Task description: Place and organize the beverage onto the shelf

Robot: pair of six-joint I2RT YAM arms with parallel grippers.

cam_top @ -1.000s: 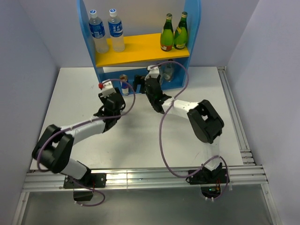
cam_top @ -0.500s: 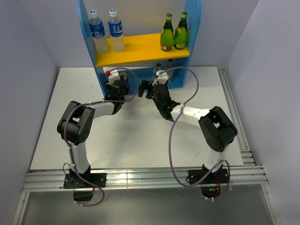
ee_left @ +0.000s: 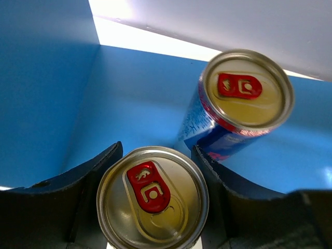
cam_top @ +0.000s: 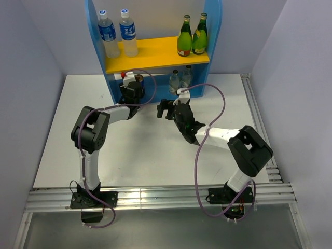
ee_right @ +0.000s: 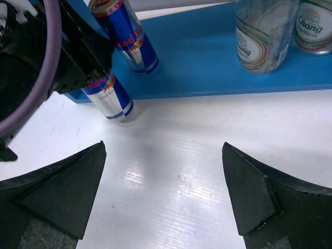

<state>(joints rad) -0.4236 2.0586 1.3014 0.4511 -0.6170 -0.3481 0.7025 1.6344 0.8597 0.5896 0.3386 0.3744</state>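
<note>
White tabletop (cam_top: 155, 155), pale walls (cam_top: 31, 62); left gripper (ee_left: 155, 151) clamps can (ee_left: 153, 199) at shelf (cam_top: 155, 56) foot; right gripper (ee_right: 163, 148) splayed empty before shelf.

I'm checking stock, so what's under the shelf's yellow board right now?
Two small clear bottles and one can stand on the blue lower level. A second can, in the left gripper, is held at its front edge. The board hides the back.

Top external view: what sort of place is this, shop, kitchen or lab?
Most likely a lab test cell staging a shop shelf: plain partition walls box in a white table, arms are bolted to aluminium rails at its near edge, and a small blue shelf holds a few drinks.
</note>
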